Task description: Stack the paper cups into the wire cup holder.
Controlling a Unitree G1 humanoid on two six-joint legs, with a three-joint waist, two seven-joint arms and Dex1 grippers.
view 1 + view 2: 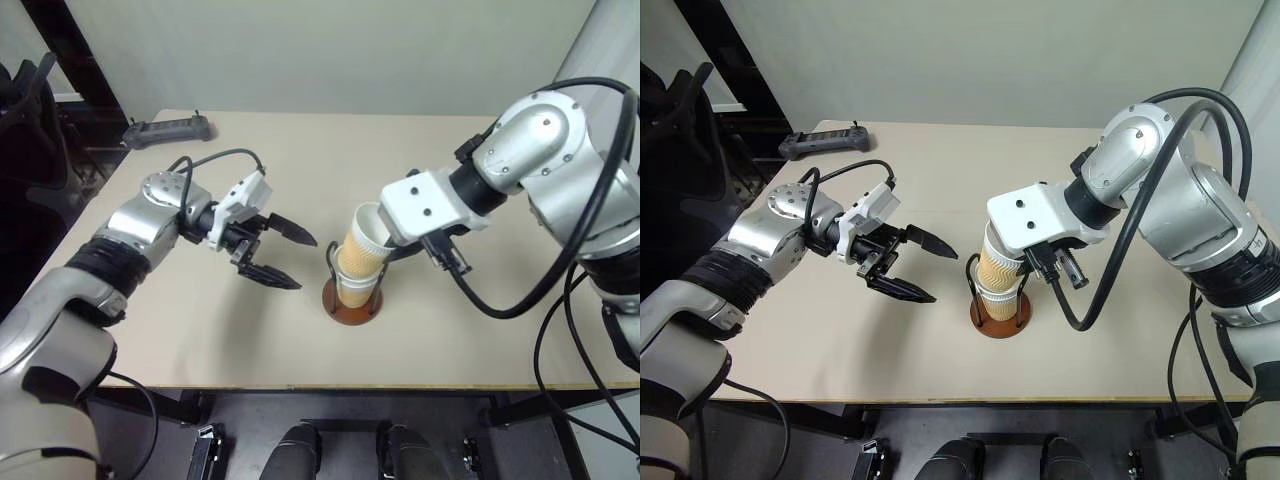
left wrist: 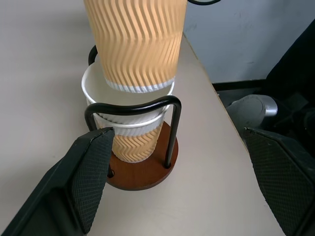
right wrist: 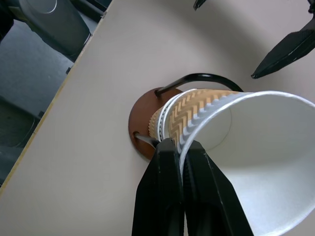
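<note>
Pinching the top cup [image 3: 256,162] by its rim wall, my right gripper [image 3: 183,162] has both fingers pressed onto thin paper: light, crushable, so I'd grip gently. Its base is at the mouth of the cups in the wire cup holder [image 1: 352,305]. Left gripper [image 1: 277,255] waits spread beside.

Ribbed paper cups [image 2: 135,46]; glossy wood-like holder base [image 2: 142,172], smooth, perhaps metal loops [image 2: 170,128].

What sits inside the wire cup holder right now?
The wire cup holder holds two nested paper cups, with another cup entering them, pinched by the right gripper. Further nested cups would be hidden.
</note>
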